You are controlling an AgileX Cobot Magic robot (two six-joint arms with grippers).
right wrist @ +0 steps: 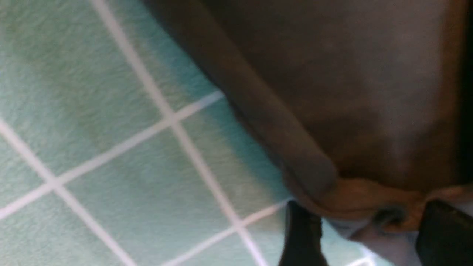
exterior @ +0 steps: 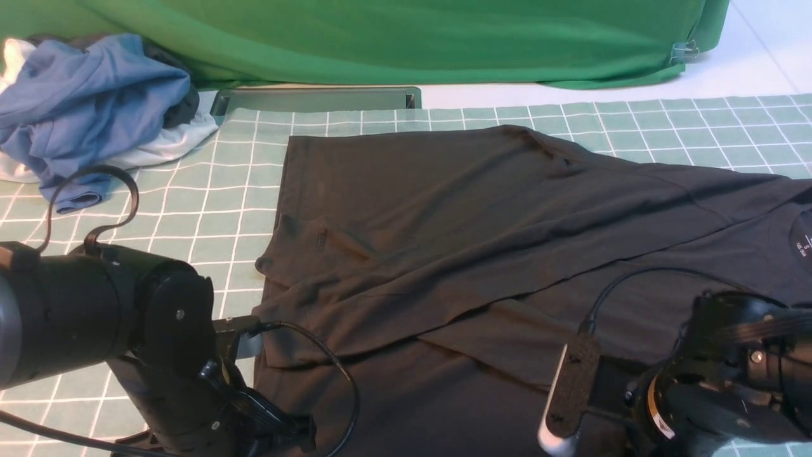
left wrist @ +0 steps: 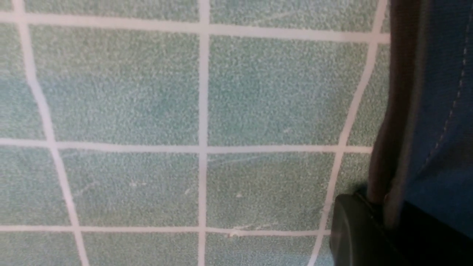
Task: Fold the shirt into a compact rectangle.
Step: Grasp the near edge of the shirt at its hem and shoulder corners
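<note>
The black shirt lies spread across the checked mat, with one layer folded diagonally over the middle and its collar label at the right edge. My left arm is at the shirt's near left corner. In the left wrist view the left gripper is shut on the shirt's stitched hem, which runs up out of the jaws. My right arm hangs over the near right part. In the right wrist view the right gripper is open, its fingers apart, with the shirt's bunched edge lying between them.
A heap of blue and white clothes sits at the far left of the mat. A big green cloth hangs along the back, with a grey slot-like tray below it. White tabletop shows at the far right.
</note>
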